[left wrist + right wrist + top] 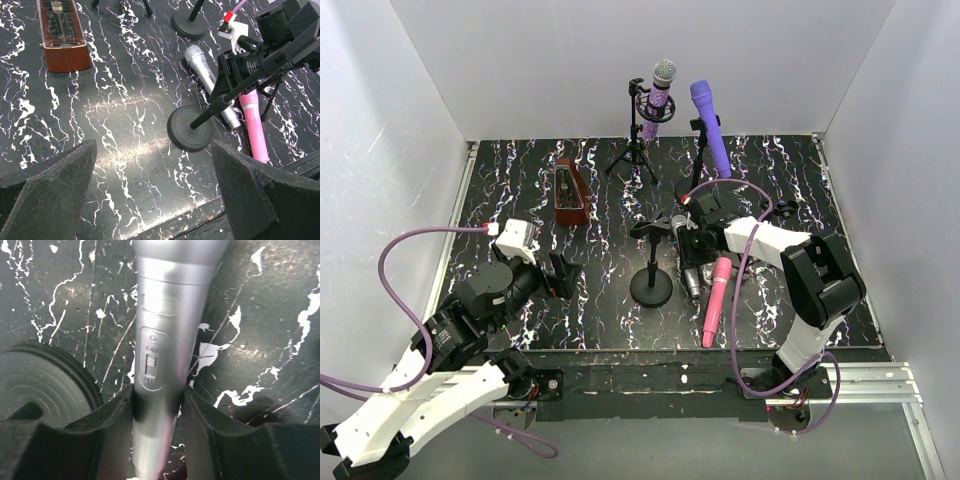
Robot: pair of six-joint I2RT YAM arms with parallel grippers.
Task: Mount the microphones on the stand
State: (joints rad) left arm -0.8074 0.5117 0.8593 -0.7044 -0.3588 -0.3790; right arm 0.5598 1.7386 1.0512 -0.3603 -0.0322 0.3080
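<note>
The silver-grey microphone (159, 305) lies flat on the table, and my right gripper (157, 407) is shut on its body just below the on/off switch. From above it shows under the right gripper (691, 256) as a grey shaft (692, 281), with the pink microphone (716, 300) lying beside it. A round-base stand (651, 285) with an empty clip stands just left of them. The glittery purple microphone (663, 85) and the violet microphone (710, 125) sit in stands at the back. My left gripper (560, 275) is open over bare table (150, 195).
A dark red wedge-shaped box (570, 195) stands at the back left (62, 35). The stand's round base (45, 385) is close to my right gripper's left finger. White walls enclose the table on three sides. A purple cable loops over the right arm.
</note>
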